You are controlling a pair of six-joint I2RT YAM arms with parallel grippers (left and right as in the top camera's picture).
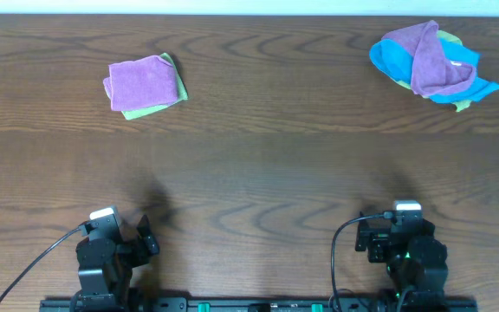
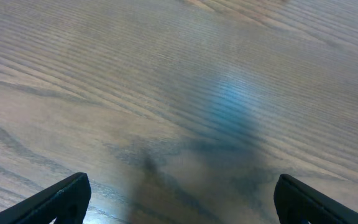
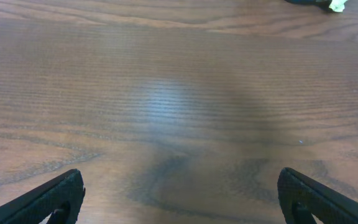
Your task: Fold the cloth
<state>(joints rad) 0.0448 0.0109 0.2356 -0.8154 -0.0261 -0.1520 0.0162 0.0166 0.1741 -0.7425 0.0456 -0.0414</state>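
A crumpled purple cloth (image 1: 429, 57) lies at the far right of the table, draped over a bright blue cloth (image 1: 390, 62) and a yellow-green cloth (image 1: 459, 52). A second purple cloth (image 1: 143, 81) lies folded at the far left on a folded yellow-green cloth (image 1: 158, 106). My left gripper (image 2: 179, 186) is open and empty over bare wood at the near left. My right gripper (image 3: 179, 183) is open and empty over bare wood at the near right. Both grippers are far from the cloths.
The wooden table (image 1: 258, 165) spans the view. The left arm (image 1: 106, 251) and right arm (image 1: 410, 247) sit at the near edge with their cables. A scrap of the cloth pile (image 3: 336, 5) shows at the top of the right wrist view.
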